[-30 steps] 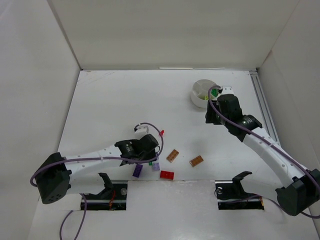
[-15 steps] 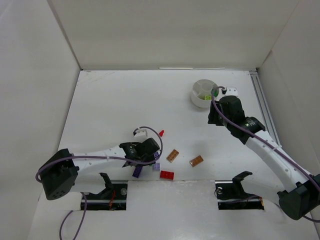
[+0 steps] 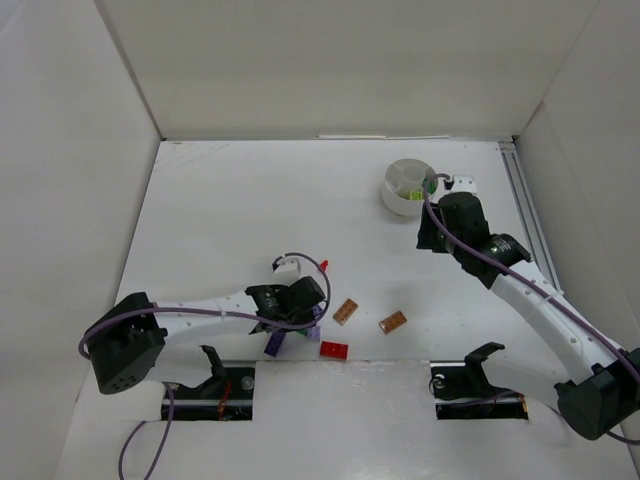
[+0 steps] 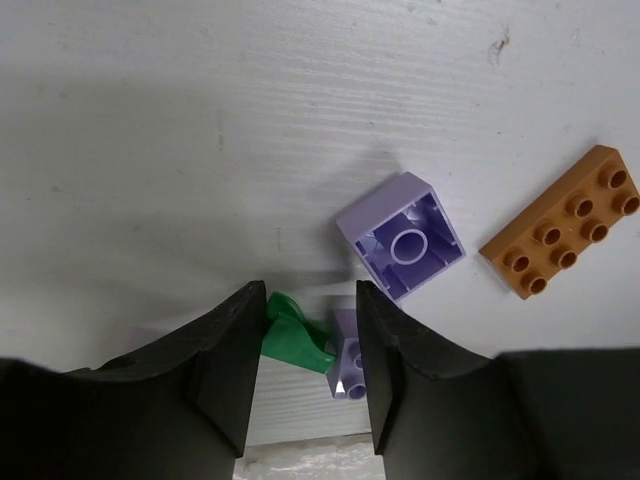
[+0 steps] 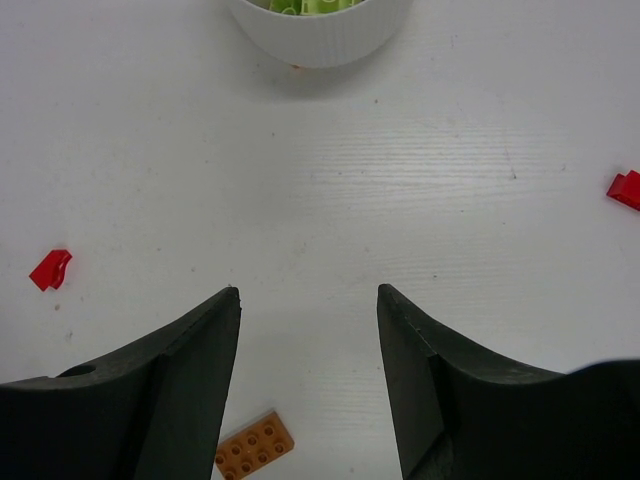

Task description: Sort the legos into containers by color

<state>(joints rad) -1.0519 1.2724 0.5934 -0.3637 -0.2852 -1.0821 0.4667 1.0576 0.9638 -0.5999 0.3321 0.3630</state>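
Jaws of L gripper (image 4: 308, 305) straddle green lego (image 4: 293, 342) — grip unclear; R gripper (image 5: 308, 295) spread.

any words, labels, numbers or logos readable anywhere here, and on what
None can be read.
The orange-brown brick and the lilac brick show no legible mark.
The white dish, the table, the left arm and the right arm carry no visible label.

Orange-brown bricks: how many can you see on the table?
2. Both orange-brown bricks lie flat near the front of the table, apart: one just beyond the red brick, the other to its right. More could be hidden under the left arm or in the dish.
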